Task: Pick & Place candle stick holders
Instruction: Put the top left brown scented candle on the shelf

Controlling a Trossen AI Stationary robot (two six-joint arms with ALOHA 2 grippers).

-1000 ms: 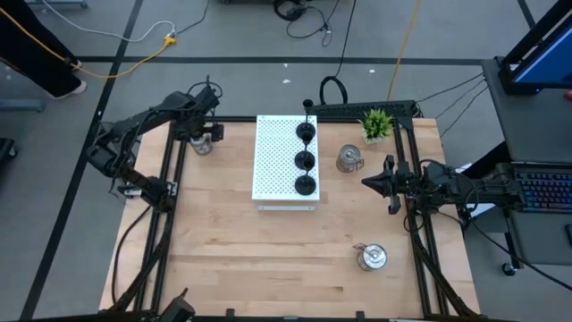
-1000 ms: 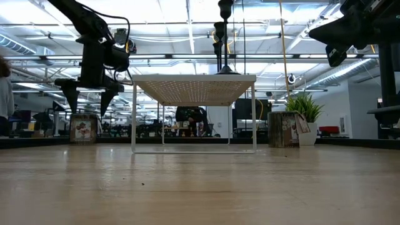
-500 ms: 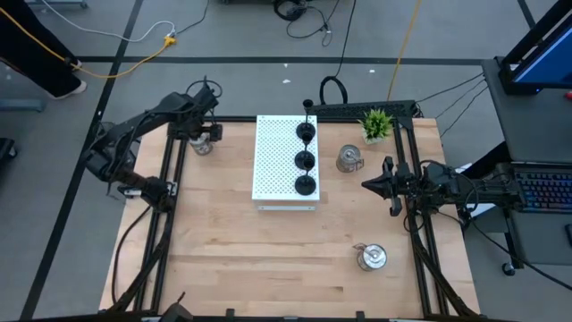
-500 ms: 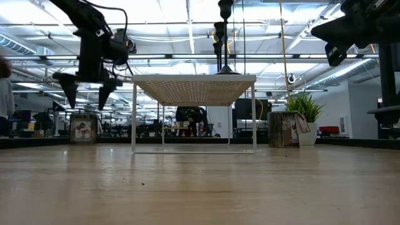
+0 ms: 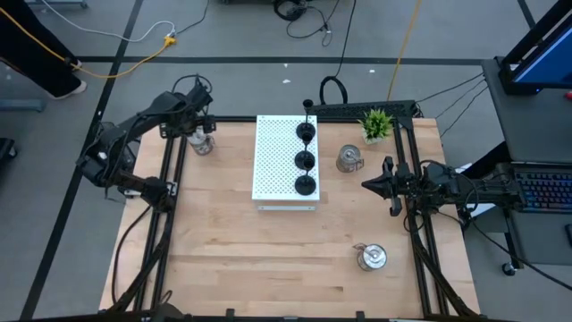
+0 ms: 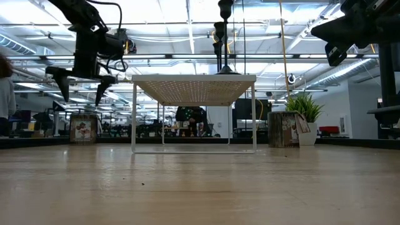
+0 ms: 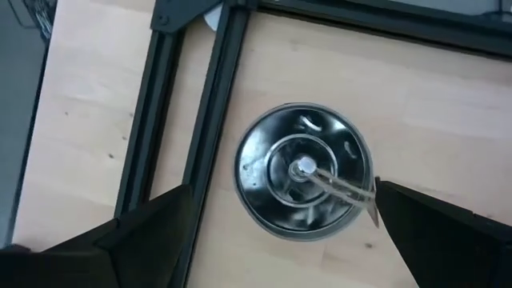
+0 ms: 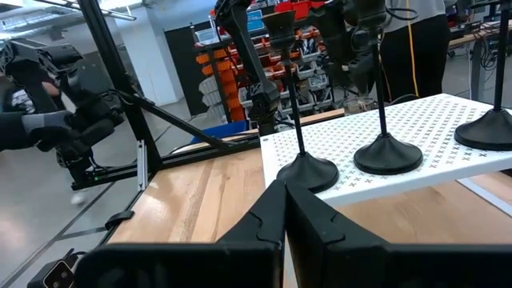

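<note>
Three black holders (image 5: pixel 305 161) stand in a row on a white perforated rack (image 5: pixel 277 161); they also show in the right wrist view (image 8: pixel 308 170). One silver holder (image 5: pixel 203 144) stands on the table at the far left, one (image 5: pixel 349 159) right of the rack, and one (image 5: pixel 371 258) near the front right. My left gripper (image 5: pixel 197 126) is open and hangs above the far-left silver holder (image 7: pixel 304 170), one finger on either side, clear of it (image 6: pixel 82 94). My right gripper (image 5: pixel 375 182) is shut and empty, raised at the table's right (image 8: pixel 284 210).
A small green potted plant (image 5: pixel 376 123) stands at the far right corner. Black frame rails (image 5: pixel 174 170) run along the table's left and right sides. The rack stands on thin legs (image 6: pixel 134 119). Bare wood lies in the near half of the table (image 5: pixel 268 259).
My left gripper has moved a little up and back to the left above the far-left silver holder, staying open; the holder stays on the table.
</note>
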